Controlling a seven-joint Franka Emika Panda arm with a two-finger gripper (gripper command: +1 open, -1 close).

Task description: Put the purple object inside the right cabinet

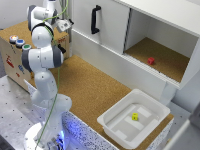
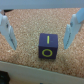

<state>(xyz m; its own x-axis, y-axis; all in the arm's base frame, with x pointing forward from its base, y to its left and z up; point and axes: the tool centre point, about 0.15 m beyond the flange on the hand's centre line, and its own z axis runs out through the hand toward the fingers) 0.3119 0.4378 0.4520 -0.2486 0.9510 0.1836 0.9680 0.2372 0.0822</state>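
The purple object (image 2: 48, 46) is a small cube with yellow markings, resting on the cork surface. In the wrist view my gripper (image 2: 41, 32) is open and well above it, with the cube appearing between the fingers (image 2: 72, 30). In the exterior view the gripper (image 1: 64, 24) is high at the left, near the closed white door; the cube itself is hidden there. The right cabinet (image 1: 172, 67) stands open at the exterior view's right, white-walled with a cork-brown floor.
A small red block (image 1: 151, 61) lies on the right cabinet's floor. A white bin (image 1: 111, 120) holding a yellow cube (image 1: 135, 116) sits at the counter's front. The white door carries a black handle (image 1: 95, 19). A wooden box with coloured buttons (image 1: 17, 41) stands at the left.
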